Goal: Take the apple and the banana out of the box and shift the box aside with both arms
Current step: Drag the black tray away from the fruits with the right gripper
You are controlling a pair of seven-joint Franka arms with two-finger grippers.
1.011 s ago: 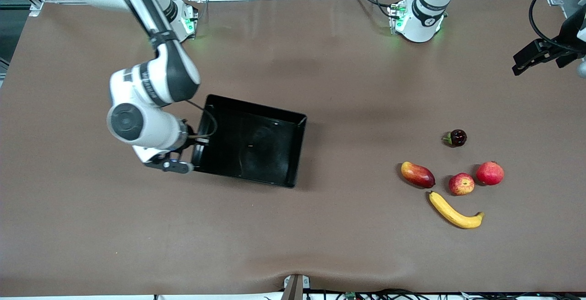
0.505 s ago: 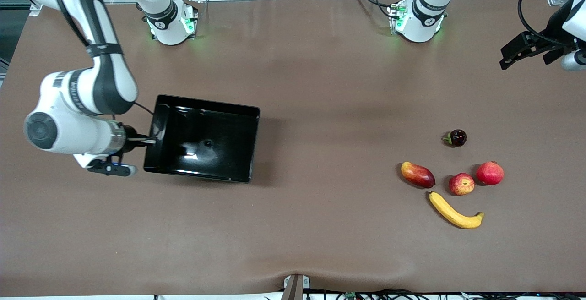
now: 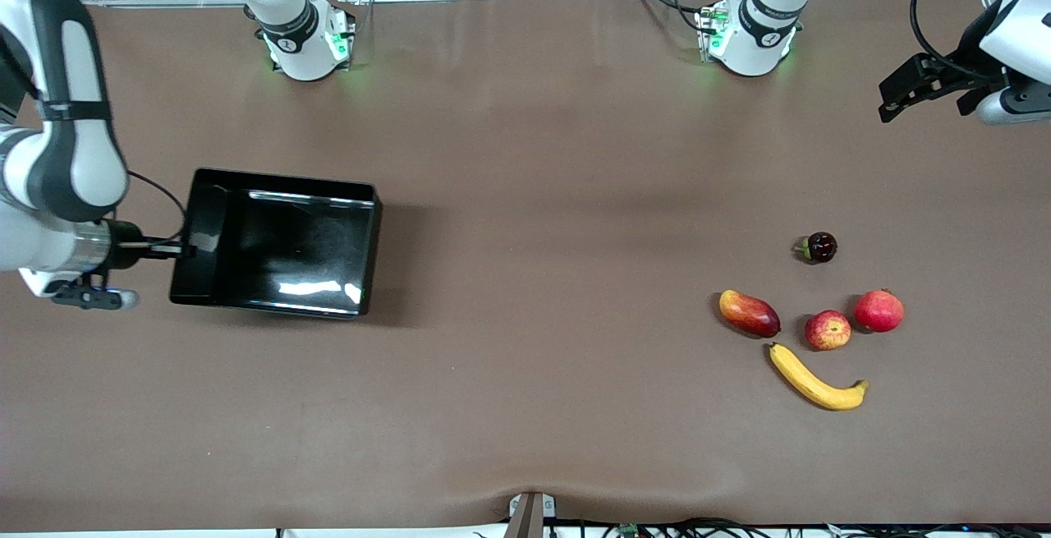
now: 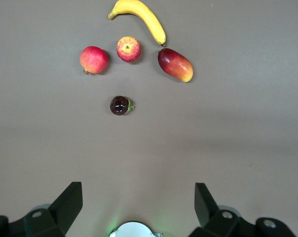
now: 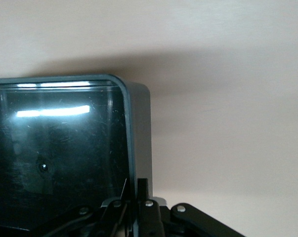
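The black box (image 3: pixel 279 242) sits toward the right arm's end of the table. My right gripper (image 3: pixel 176 250) is shut on the box's end wall (image 5: pixel 139 128), one finger (image 5: pixel 143 190) outside the wall and the other inside. The yellow banana (image 3: pixel 813 382) and the red-yellow apple (image 3: pixel 828 330) lie toward the left arm's end, the banana nearer the front camera. My left gripper (image 3: pixel 899 90) hangs open and empty high over the table at that end. In the left wrist view the banana (image 4: pixel 139 17) and apple (image 4: pixel 128 49) lie well ahead of the left gripper (image 4: pixel 138 192).
An oval red-yellow fruit (image 3: pixel 749 313) and a plain red round fruit (image 3: pixel 878 310) flank the apple. A small dark fruit (image 3: pixel 819 247) lies farther from the front camera than these. The arm bases (image 3: pixel 300 41) stand at the table's back edge.
My right arm has swung outward, taking the box with it toward the right arm's end of the table. The left gripper has edged slightly inward. The fruits have not moved.
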